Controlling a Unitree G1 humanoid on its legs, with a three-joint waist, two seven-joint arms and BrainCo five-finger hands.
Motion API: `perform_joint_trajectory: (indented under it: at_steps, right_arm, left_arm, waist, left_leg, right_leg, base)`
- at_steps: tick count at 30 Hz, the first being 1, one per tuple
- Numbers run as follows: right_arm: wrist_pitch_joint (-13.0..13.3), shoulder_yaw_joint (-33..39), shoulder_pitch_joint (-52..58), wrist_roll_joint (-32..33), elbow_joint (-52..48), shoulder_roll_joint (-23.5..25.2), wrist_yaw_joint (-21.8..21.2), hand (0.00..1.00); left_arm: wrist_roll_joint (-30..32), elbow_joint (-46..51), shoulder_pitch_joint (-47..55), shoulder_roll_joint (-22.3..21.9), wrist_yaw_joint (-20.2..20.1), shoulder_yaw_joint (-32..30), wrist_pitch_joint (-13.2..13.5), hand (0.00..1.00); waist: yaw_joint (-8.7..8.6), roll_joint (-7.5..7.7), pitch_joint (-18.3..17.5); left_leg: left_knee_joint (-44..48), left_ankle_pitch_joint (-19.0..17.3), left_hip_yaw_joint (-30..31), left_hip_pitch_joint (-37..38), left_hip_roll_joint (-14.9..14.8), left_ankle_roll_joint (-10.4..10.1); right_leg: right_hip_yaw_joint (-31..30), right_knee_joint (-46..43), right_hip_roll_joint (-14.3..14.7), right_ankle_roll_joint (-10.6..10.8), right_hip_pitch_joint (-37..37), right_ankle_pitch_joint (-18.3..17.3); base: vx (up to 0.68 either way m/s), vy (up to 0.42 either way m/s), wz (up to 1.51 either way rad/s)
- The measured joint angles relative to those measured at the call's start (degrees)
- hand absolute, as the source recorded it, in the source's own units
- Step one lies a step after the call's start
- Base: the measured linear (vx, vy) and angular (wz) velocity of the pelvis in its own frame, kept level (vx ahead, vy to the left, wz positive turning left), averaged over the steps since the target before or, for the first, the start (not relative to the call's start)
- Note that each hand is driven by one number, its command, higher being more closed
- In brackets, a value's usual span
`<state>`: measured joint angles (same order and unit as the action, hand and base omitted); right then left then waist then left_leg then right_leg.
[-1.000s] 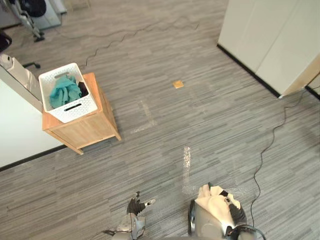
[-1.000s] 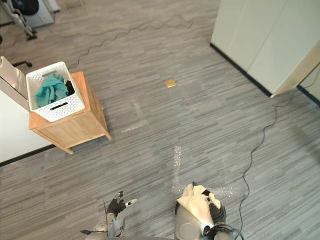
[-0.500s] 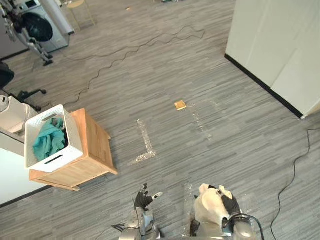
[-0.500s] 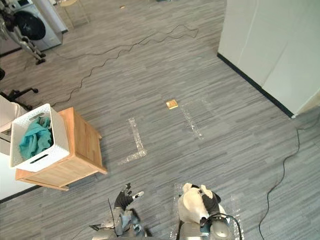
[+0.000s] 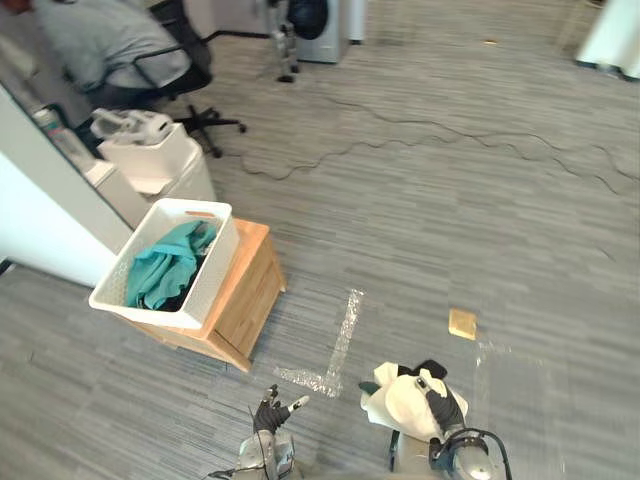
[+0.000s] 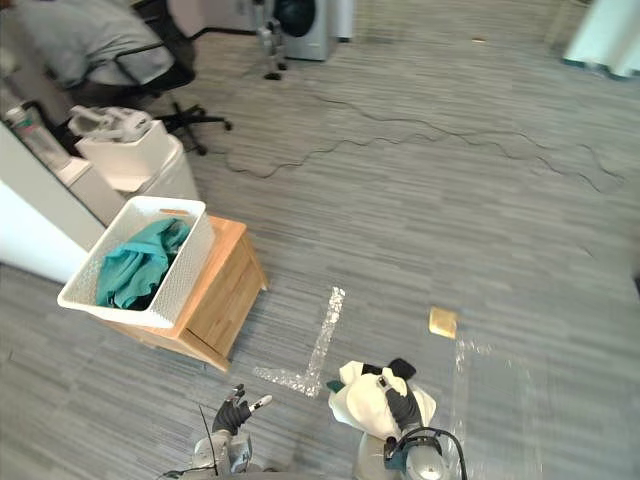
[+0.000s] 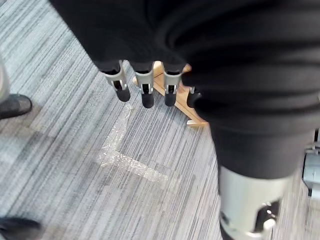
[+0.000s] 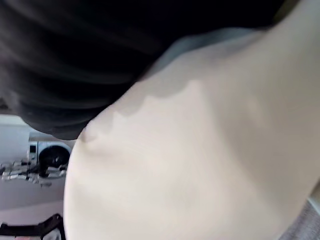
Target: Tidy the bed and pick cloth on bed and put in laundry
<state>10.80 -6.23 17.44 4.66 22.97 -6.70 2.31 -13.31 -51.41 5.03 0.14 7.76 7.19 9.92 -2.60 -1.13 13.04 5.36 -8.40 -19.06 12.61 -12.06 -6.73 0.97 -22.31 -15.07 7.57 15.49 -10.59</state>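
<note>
A cream cloth [image 5: 398,402] is bunched in my right hand [image 5: 441,407], whose dark fingers curl over it low in the eye views. In the right wrist view the cream cloth [image 8: 175,175] lies right against the camera. My left hand [image 5: 270,414] hangs open over the floor, holding nothing; its fingers [image 7: 145,92] point straight out in the left wrist view. A white laundry basket [image 5: 216,268] stands ahead to the left on a low wooden cabinet [image 5: 247,302]. Inside it lies a teal cloth [image 5: 165,271].
A person [image 5: 110,45] sits on an office chair at the far left, beside a white unit [image 5: 152,152]. A washing machine [image 5: 320,15] stands at the back. On the grey floor are an L of clear tape [image 5: 335,352], a tan square [image 5: 462,323] and a thin cable [image 5: 450,140].
The whole picture has swung, so the camera has turned; the basket and cabinet now show larger at the left. The cream cloth stays in my right hand, and the left hand stays open.
</note>
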Motion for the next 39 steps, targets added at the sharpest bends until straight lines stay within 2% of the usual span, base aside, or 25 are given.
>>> perform_joint_trajectory:
  at_steps: [1,2,4,5,7,8,9,12,14,15,16,18,20,22,25,26,27,29,32,33,34,35,36,37,39]
  right_arm:
    - [0.1,0.0,0.3,0.1,-0.1,0.6,0.0,1.0]
    - [-0.2,0.0,0.2,0.5,0.7,1.7,-0.2,1.0]
    - [-0.6,1.6,-0.2,0.9,1.1,0.0,-0.1,1.0]
    - [-0.7,1.8,-0.8,1.6,1.1,-1.7,-0.1,1.0]
    - [-0.7,1.7,-0.2,1.6,1.1,-2.5,-0.1,1.0]
    - [-0.6,1.6,-0.1,1.6,1.1,-2.4,-0.1,1.0]
    - [-0.6,1.6,0.3,1.6,1.0,-2.4,-0.1,1.0]
    - [-0.6,1.7,0.6,1.6,0.9,-2.3,0.0,1.0]
    - [-0.7,1.8,0.2,1.6,0.9,-1.8,0.0,1.0]
    - [-0.8,1.8,-0.1,1.6,1.0,-1.4,0.1,1.0]
    - [-1.2,2.0,-0.5,1.5,1.2,-0.3,0.1,1.0]
    - [-1.2,1.6,-1.8,1.5,1.2,1.4,-0.1,1.0]
    - [-1.2,1.6,-3.5,1.5,1.2,2.6,-0.2,1.0]
    - [-1.2,1.4,-3.3,1.5,1.1,3.5,-0.6,1.0]
    - [-1.1,1.8,-1.3,1.5,1.1,3.8,-1.1,1.0]
    - [-1.1,1.9,-0.2,1.4,1.0,4.3,-1.1,1.0]
    - [-1.1,1.7,0.0,1.4,0.9,4.4,-1.2,1.0]
    - [-1.1,1.6,0.7,1.3,-1.2,4.9,-1.2,1.0]
    - [-1.0,1.6,1.1,1.2,-5.5,5.1,-1.1,1.0]
    - [-0.8,1.7,1.0,1.2,-6.7,5.1,-1.1,1.0]
    - [-0.7,2.2,0.9,1.2,-6.7,5.0,-1.0,1.0]
    - [-0.7,2.2,1.0,1.2,-6.7,5.0,-1.0,1.0]
    - [-0.7,2.1,0.4,1.2,-6.6,4.8,-0.9,1.0]
    - [-0.7,2.0,0.5,1.2,-7.4,3.6,-0.7,1.0]
    - [-0.7,2.4,1.0,1.2,-8.5,2.6,0.2,1.0]
  left_arm:
    - [0.0,-0.1,0.1,1.2,0.0,0.0,0.1,0.0]
    - [0.0,-1.1,-0.6,2.2,0.2,-0.3,0.2,0.0]
    - [0.0,-2.4,-0.5,0.4,-0.1,-0.5,0.1,0.0]
    - [0.0,-2.5,-0.5,-0.5,-0.1,-0.9,0.6,0.0]
    - [-0.1,-1.3,-0.4,-0.8,-0.1,-1.6,0.5,0.0]
    - [-0.1,-0.8,-0.2,-0.8,-0.1,-1.8,0.5,0.0]
    - [-0.2,0.9,0.5,-0.9,-0.2,-2.2,0.5,0.0]
    - [-0.7,4.5,1.8,-1.0,-0.5,-2.6,0.5,0.0]
    - [-0.7,6.1,2.4,-0.9,-1.2,-3.2,0.3,0.0]
    - [-0.7,7.2,3.4,-0.9,-1.4,-3.3,0.3,0.0]
    - [-0.7,7.6,3.4,-0.7,-1.5,-4.2,0.3,0.0]
    - [-0.7,9.1,3.4,-0.8,-1.6,-7.1,0.3,0.0]
    - [-0.7,9.0,3.7,-0.4,-1.5,-8.6,-0.1,0.0]
    - [-0.5,8.5,3.9,0.0,-1.8,-8.6,-0.6,0.0]
    - [0.8,8.2,3.9,0.7,-2.8,-7.2,-0.9,0.0]
    - [2.1,7.3,3.5,1.3,-2.7,-6.5,-1.0,0.0]
    - [2.5,6.8,3.4,1.6,-2.7,-6.3,-1.0,0.0]
    - [3.0,5.9,3.1,2.3,-2.7,-5.0,-1.0,0.0]
    - [3.0,5.8,3.4,3.8,-2.8,-4.2,-1.0,0.0]
    - [3.0,5.1,3.2,4.7,-2.8,-3.2,-0.9,0.0]
    - [3.1,3.9,3.0,4.9,-2.9,-2.9,-1.0,0.0]
    - [3.2,3.6,3.1,5.3,-2.9,-2.9,-1.0,0.0]
    - [3.4,3.0,3.1,4.6,-2.8,-3.0,-1.0,0.0]
    - [4.2,3.0,3.6,3.6,-3.4,-2.7,-0.9,0.0]
    - [4.6,2.9,2.6,2.7,-4.1,-2.8,-0.8,0.0]
  waist:
    - [0.05,1.19,-0.3]
    - [0.49,2.23,0.1]
    - [0.06,-0.83,0.1]
    - [-0.62,-3.1,1.1]
    - [-1.04,-3.89,1.6]
    - [-1.03,-3.78,1.7]
    - [-1.03,-3.82,1.9]
    - [-0.34,-3.52,2.0]
    - [0.3,-3.24,2.0]
    - [0.21,-3.32,1.9]
    - [0.05,-2.02,1.4]
    - [0.56,0.45,1.8]
    - [0.47,0.98,2.0]
    - [0.29,1.32,1.8]
    - [-0.04,2.38,1.5]
    - [-0.82,2.6,1.4]
    - [-1.14,2.7,1.4]
    - [-1.83,2.2,1.5]
    - [-2.92,1.82,1.5]
    - [-2.97,1.8,1.5]
    - [-3.02,1.98,1.3]
    - [-2.78,2.08,1.2]
    - [-2.9,0.64,1.1]
    - [-3.11,-1.4,0.2]
    - [-3.17,-2.29,0.6]
  left_leg:
    - [-1.8,0.1,2.2,1.1,-0.8,-2.6]
    - [-3.5,-0.8,4.8,4.2,-2.8,-4.4]
    - [4.8,-1.6,6.9,2.7,-5.3,-4.2]
    - [19.1,-1.0,8.5,-2.4,-8.1,-3.9]
    - [34.1,1.6,6.7,-8.2,-11.4,-1.0]
    - [38.7,1.1,4.5,-9.5,-12.4,-0.1]
    - [46.0,-0.7,0.3,-11.7,-13.6,2.8]
    - [46.4,-2.7,-13.2,-16.9,-10.8,5.0]
    - [36.3,-3.3,-21.6,-18.3,-8.8,6.0]
    - [26.0,-1.7,-27.0,-18.3,-6.4,8.3]
    - [21.4,-2.1,-28.2,-17.4,-3.0,10.3]
    - [19.6,-1.6,-30.3,-18.0,-1.0,11.4]
    - [19.5,-3.9,-33.6,-15.8,-0.7,14.3]
    - [16.2,-5.0,-32.6,-13.0,1.9,13.7]
    - [8.9,-4.1,-27.4,-7.0,7.7,12.4]
    - [7.3,-3.8,-24.0,-5.2,8.9,11.9]
    - [6.8,-3.6,-22.9,-4.5,8.9,11.6]
    - [5.9,-3.0,-20.1,-3.5,8.9,11.2]
    - [4.2,-2.1,-16.5,-2.7,8.2,9.4]
    - [3.4,-1.8,-15.4,-1.9,8.0,7.8]
    - [2.9,-1.7,-14.8,-0.5,7.4,5.7]
    - [2.4,-1.7,-14.8,0.6,7.3,4.6]
    - [1.3,-1.6,-15.1,2.1,6.0,2.8]
    - [1.3,-1.6,-15.9,1.9,4.1,1.2]
    - [12.2,-2.7,-16.8,-0.8,-1.1,-0.2]
  right_leg:
    - [-5.5,7.1,-0.5,0.7,-0.7,2.0]
    - [-6.3,2.8,0.4,5.3,-0.5,8.9]
    - [-5.2,-5.7,3.1,3.6,0.2,3.6]
    - [-1.8,-8.0,3.8,1.4,-2.8,-0.1]
    - [2.9,-7.5,4.2,-1.0,-8.6,-2.6]
    - [4.3,-6.7,4.4,-1.8,-10.9,-3.2]
    - [7.1,-3.4,5.0,-2.8,-15.8,-3.6]
    - [13.9,3.6,5.1,-3.9,-23.4,-3.0]
    - [17.6,5.5,4.8,-3.1,-24.9,-2.5]
    - [19.9,6.3,5.0,-2.2,-26.4,-3.1]
    - [22.4,7.1,3.9,-1.7,-27.3,-3.4]
    - [25.1,10.5,3.2,-0.7,-29.0,-2.6]
    - [25.9,11.7,3.3,0.3,-32.3,-1.8]
    - [25.7,4.4,1.9,0.6,-31.9,-1.6]
    - [21.7,-23.4,-5.7,0.7,-23.7,4.6]
    - [16.6,-36.0,-5.9,0.8,-16.5,1.4]
    - [15.5,-37.6,-5.5,0.4,-14.1,-0.5]
    - [14.5,-33.6,-3.7,0.3,-8.4,-4.5]
    - [11.2,-8.2,1.3,-1.2,-4.6,-4.7]
    - [8.7,2.9,2.5,-2.1,-4.6,0.5]
    - [7.7,9.6,3.3,-2.2,-7.0,8.7]
    - [8.2,11.5,3.4,-2.1,-8.6,13.0]
    - [8.7,12.0,5.0,-3.0,-9.6,15.8]
    - [9.4,12.1,6.6,-3.5,-9.5,13.7]
    - [10.5,11.6,7.8,-3.4,-10.8,11.4]
  base:
    - [0.69,-0.663,1.52]
    - [0.67,-0.634,1.21]
    - [0.62,-0.534,0.83]
    - [0.41,-0.335,0.64]
    - [0.46,-0.364,0.8]
    - [0.38,-0.274,0.88]
    - [0.28,-0.169,0.84]
    - [0.35,-0.089,0.79]
    - [0.3,0.04,0.83]
    - [0.34,0.113,1.2]
    - [0.36,0.127,1.23]
    - [0.35,0.098,0.92]
    - [0.4,0.09,0.58]
    - [0.26,0.112,0.53]
    - [0.26,0.097,0.87]
    - [0.31,0.002,1.07]
    - [0.32,-0.011,1.2]
    - [0.24,-0.032,0.87]
    - [0.27,-0.156,0.78]
    - [0.34,-0.257,0.56]
    - [0.33,-0.218,0.37]
    - [0.32,-0.222,0.05]
    - [0.3,-0.206,-0.05]
    - [0.3,-0.193,-0.04]
    - [0.27,-0.176,0.19]
